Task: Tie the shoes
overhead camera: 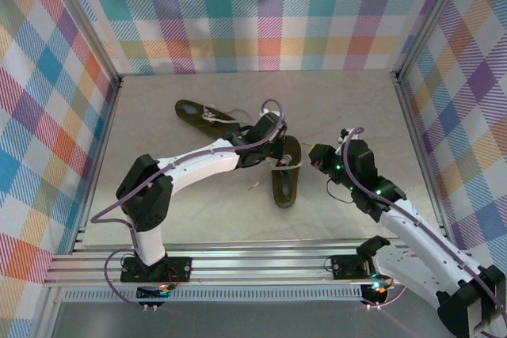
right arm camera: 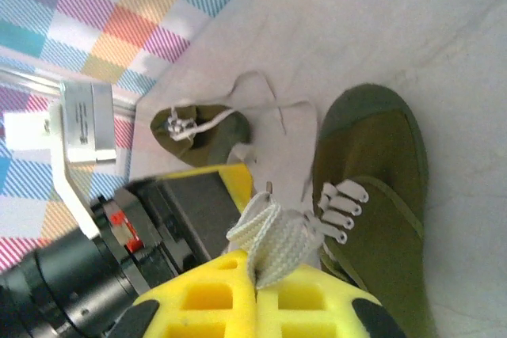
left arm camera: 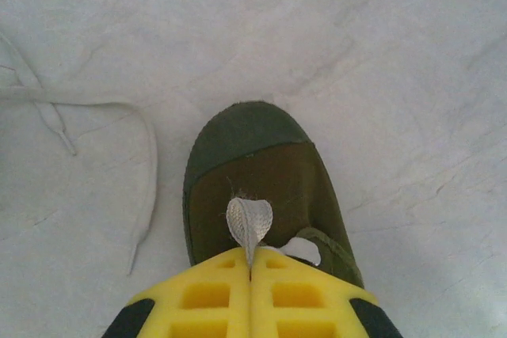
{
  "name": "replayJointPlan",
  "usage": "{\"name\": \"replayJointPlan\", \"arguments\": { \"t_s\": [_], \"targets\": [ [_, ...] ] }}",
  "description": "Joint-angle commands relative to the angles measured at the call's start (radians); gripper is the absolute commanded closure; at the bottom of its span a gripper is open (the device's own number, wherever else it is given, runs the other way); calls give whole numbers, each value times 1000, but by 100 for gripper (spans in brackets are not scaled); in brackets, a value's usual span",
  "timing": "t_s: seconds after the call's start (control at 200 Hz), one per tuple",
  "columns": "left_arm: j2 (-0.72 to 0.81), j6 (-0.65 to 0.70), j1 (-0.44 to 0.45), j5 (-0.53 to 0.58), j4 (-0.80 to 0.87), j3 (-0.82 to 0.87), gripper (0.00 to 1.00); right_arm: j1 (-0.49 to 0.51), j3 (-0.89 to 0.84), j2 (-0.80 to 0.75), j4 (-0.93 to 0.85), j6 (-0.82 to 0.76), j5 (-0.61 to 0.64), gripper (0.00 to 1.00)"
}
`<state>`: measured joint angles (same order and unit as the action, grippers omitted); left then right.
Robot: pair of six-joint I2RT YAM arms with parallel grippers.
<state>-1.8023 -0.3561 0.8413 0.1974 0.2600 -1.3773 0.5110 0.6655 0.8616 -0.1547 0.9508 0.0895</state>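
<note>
Two dark olive shoes lie on the pale table. The near shoe [overhead camera: 285, 178] lies in the middle, between both grippers. In the left wrist view my left gripper [left arm camera: 251, 265] is shut on a small loop of cream lace [left arm camera: 249, 222] above this shoe's toe [left arm camera: 253, 156]. My right gripper [right arm camera: 255, 279] is shut on a thicker fold of lace [right arm camera: 281, 235] beside the shoe's eyelets [right arm camera: 341, 211]. From above, the left gripper [overhead camera: 273, 146] and the right gripper [overhead camera: 317, 156] sit close together over the shoe. The far shoe [overhead camera: 200, 114] lies at the back left with loose laces.
Plaid walls [overhead camera: 261, 13] close in the table on three sides. An aluminium rail [overhead camera: 238, 263] runs along the near edge. A slack lace [left arm camera: 47, 108] trails over the table to the left of the near shoe. The left arm's dark wrist [right arm camera: 174, 211] stands close beside my right fingers.
</note>
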Motion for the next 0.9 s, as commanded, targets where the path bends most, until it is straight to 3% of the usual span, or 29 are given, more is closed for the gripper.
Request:
{"name": "replayJointPlan", "arguments": {
  "t_s": [0.0,0.235,0.545,0.895],
  "targets": [
    [77,-47,-17,-59,-164,42,100,-47,65,63,-18,19,45,100],
    [112,-52,-44,-78,-195,89,100,-116,178,172,-143,-105,113,100],
    [139,-52,-54,-88,-202,118,100,-137,236,115,-424,-217,244,100],
    [158,-55,-56,-89,-189,124,100,-174,219,36,-593,-252,368,100]
  ]
}}
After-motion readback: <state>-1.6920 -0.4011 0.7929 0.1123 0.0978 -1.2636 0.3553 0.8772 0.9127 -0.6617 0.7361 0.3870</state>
